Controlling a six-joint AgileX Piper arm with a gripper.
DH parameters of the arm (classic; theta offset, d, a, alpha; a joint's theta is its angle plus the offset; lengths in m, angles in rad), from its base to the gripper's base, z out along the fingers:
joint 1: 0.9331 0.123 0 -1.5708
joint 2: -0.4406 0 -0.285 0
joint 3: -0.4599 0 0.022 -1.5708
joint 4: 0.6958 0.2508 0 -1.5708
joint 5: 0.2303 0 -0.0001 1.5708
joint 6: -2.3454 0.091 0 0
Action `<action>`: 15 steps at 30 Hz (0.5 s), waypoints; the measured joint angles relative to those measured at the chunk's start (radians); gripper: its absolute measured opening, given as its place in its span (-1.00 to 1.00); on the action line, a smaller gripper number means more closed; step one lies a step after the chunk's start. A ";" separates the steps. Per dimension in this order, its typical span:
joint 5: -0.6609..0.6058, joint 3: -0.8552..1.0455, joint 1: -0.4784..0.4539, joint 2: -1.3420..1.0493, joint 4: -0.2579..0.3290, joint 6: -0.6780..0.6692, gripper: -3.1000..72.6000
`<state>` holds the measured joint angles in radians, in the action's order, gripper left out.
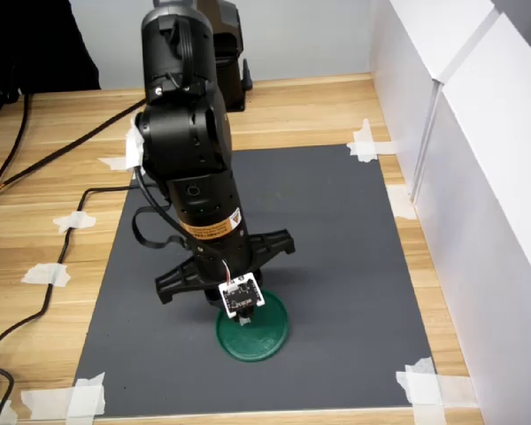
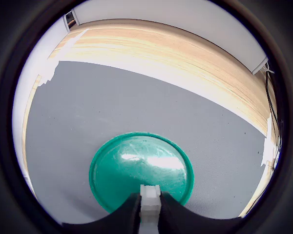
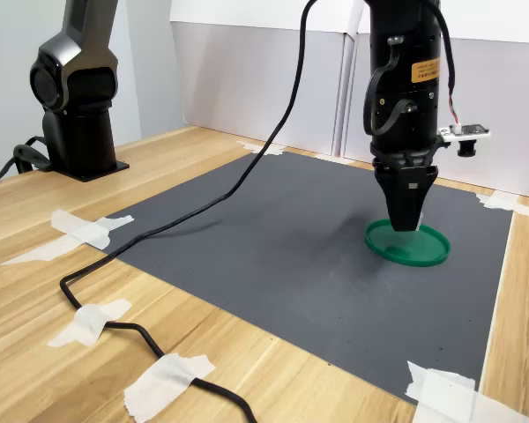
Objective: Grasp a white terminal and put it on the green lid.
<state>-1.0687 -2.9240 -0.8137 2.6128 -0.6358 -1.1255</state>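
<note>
The green lid (image 1: 258, 341) (image 2: 136, 168) (image 3: 416, 249) lies flat on the dark grey mat (image 1: 336, 248) (image 3: 273, 229), near the mat's front edge in the first exterior view. My gripper (image 2: 149, 207) (image 3: 406, 222) points straight down over the lid's edge, its tips just above the disc. Its two dark fingers (image 2: 129, 214) are shut on the white terminal (image 2: 150, 200), a tiny white block that shows best in the wrist view. In the first exterior view the arm and its wrist camera board (image 1: 240, 295) partly hide the fingertips.
The mat is taped at its corners to a wooden table (image 1: 62, 204) (image 3: 62, 291). White panels (image 1: 478, 177) wall the first exterior view's right side. A black cable (image 3: 159, 256) runs across the mat and table. The arm's base (image 3: 75, 97) stands at the second exterior view's left.
</note>
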 joint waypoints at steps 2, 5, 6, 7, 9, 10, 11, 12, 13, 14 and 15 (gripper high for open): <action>0.000 0.000 0.000 0.000 0.000 0.000 -0.61; 0.000 0.000 0.000 0.000 0.000 0.001 -0.47; 0.000 0.000 0.000 0.000 0.000 0.001 -0.40; 0.000 0.000 0.000 0.000 0.000 0.002 -0.33; 0.000 0.000 0.000 0.000 0.000 0.003 -0.18; 0.000 0.000 0.000 0.000 0.000 0.006 -0.13; 0.001 0.000 0.000 0.000 0.000 0.009 -0.06; 0.002 0.000 0.000 0.000 0.000 0.011 0.00; 0.003 0.000 0.000 0.000 0.000 0.017 0.03; 0.003 0.000 0.000 0.000 -0.001 0.020 0.07; 0.003 0.000 0.000 0.000 -0.001 0.026 0.10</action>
<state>-1.0656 -2.9240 -0.8137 2.6128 -0.6369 -1.0997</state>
